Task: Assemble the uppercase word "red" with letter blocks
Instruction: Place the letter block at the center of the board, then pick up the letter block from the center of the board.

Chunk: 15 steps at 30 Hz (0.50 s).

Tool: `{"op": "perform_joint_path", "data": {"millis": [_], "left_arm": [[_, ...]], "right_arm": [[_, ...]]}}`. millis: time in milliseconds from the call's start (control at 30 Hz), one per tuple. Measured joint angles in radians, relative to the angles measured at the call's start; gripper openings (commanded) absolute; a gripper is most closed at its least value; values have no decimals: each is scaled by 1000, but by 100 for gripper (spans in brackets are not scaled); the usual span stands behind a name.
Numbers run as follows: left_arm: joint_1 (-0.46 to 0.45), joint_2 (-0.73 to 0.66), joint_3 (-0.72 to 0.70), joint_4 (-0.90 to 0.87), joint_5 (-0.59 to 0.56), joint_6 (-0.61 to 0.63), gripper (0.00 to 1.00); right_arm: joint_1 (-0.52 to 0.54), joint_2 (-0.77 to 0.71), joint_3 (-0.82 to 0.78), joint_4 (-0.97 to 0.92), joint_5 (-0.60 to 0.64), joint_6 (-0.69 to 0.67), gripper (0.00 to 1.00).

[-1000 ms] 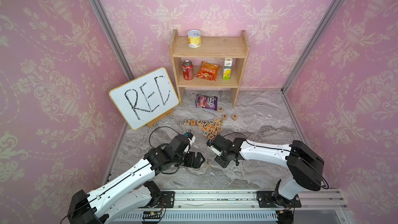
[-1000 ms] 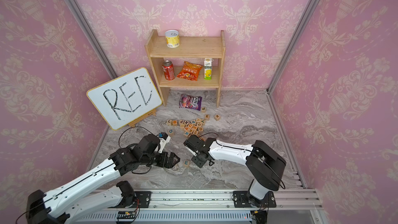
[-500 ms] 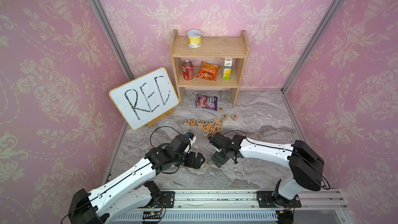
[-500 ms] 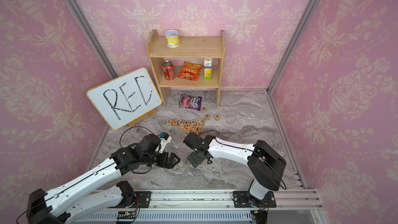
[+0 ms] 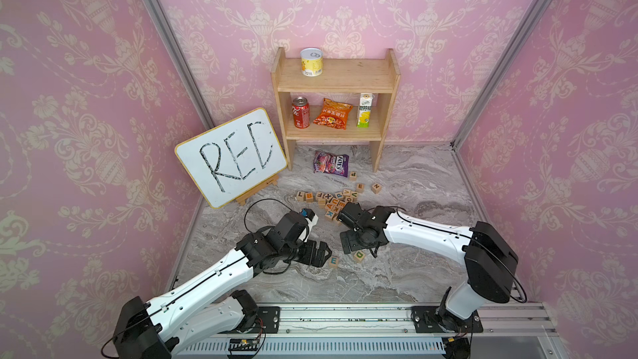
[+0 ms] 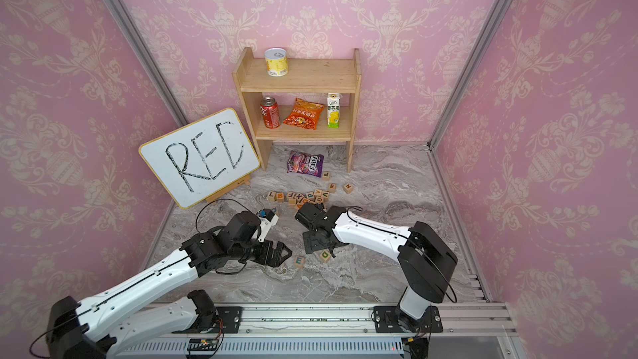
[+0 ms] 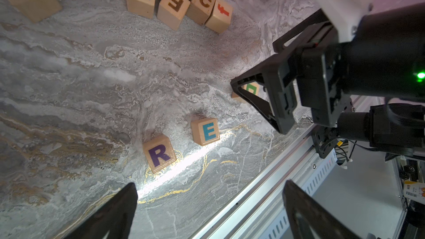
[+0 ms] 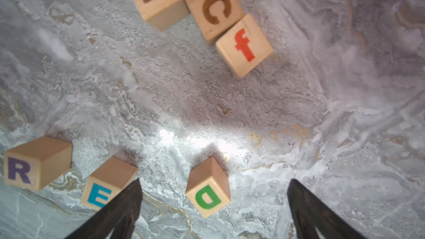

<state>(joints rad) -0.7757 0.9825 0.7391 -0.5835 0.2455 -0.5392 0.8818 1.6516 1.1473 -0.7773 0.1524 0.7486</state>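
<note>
Three letter blocks lie in a loose row on the marbled table, near its front rail, probably set there so the word reads apart from the spare letters; the block with a purple R (image 7: 159, 152) comes first, the block with a teal E (image 7: 205, 131) sits just beside it without touching, and the block with a green D (image 8: 208, 189) lies farther along, twisted out of line; the word reads, but I judge the D wants straightening and closing up; the right gripper (image 5: 348, 246) hangs over the D with its jaws spread wide, holding nothing; the left gripper (image 7: 209, 190) hovers near the R and E, likewise spread and empty; behind them a heap of spare blocks (image 5: 331, 200) shows K, F, C and a red lowercase f; a whiteboard (image 5: 230, 155) leans on a small easel, handwritten R, E and a last letter like an unclosed D; a wooden shelf (image 5: 336, 77) holds a red can, a tin, a snack bag and a carton, their labels too small to read.
</note>
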Motion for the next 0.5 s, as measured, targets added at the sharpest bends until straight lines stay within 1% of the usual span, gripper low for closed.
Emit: {"op": "perform_joint_path", "data": {"millis": [167, 367, 500], "left_arm": [[0, 17, 20, 1, 49, 31, 99], [0, 20, 41, -16, 97, 73, 99], [0, 6, 44, -18, 114, 87, 99]], "right_arm": [[-42, 0, -6, -8, -57, 170, 100], [-51, -13, -92, 33, -135, 364, 100], [-51, -42, -138, 72, -170, 482, 96]]}}
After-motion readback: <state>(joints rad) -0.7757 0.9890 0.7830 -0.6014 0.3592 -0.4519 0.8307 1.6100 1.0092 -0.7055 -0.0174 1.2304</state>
